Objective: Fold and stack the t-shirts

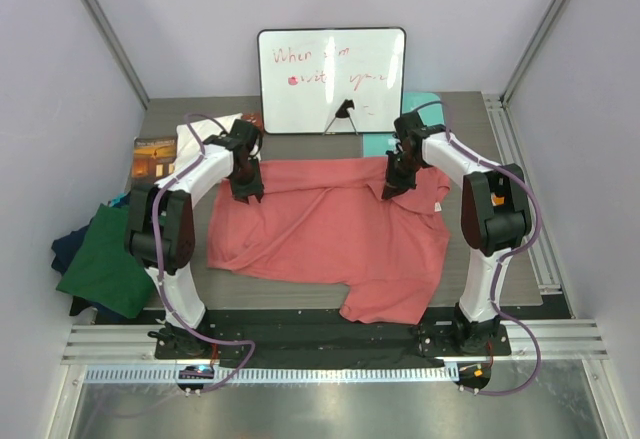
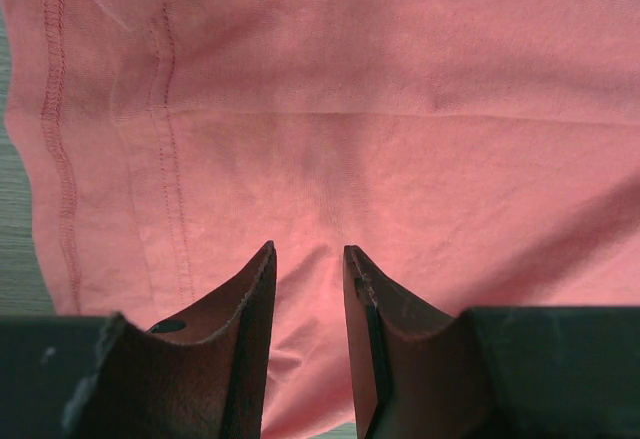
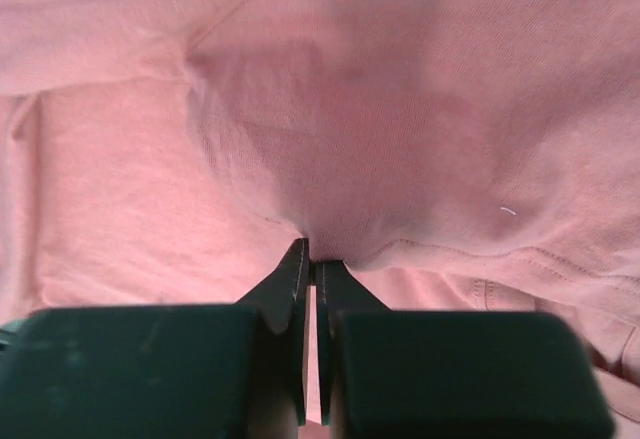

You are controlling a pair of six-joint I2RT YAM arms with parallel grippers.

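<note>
The salmon-pink t-shirt (image 1: 330, 234) lies spread across the middle of the table, one part trailing toward the near edge. My left gripper (image 1: 247, 194) is down at its far left edge. In the left wrist view that gripper (image 2: 310, 251) has its fingers apart, with slack pink cloth (image 2: 380, 109) lying between them. My right gripper (image 1: 392, 191) is at the shirt's far right part. In the right wrist view it (image 3: 316, 254) is shut on a pinch of the pink fabric (image 3: 380, 139), which puckers up into the tips. A dark green t-shirt (image 1: 105, 264) lies on a navy one (image 1: 65, 249) at the far left.
A whiteboard (image 1: 332, 79) stands at the back centre. A pale-teal mat (image 1: 418, 107) pokes out behind the right arm. A small orange and black book (image 1: 155, 156) and white paper (image 1: 215, 124) lie at the back left. Aluminium rails run along the near edge (image 1: 320, 344).
</note>
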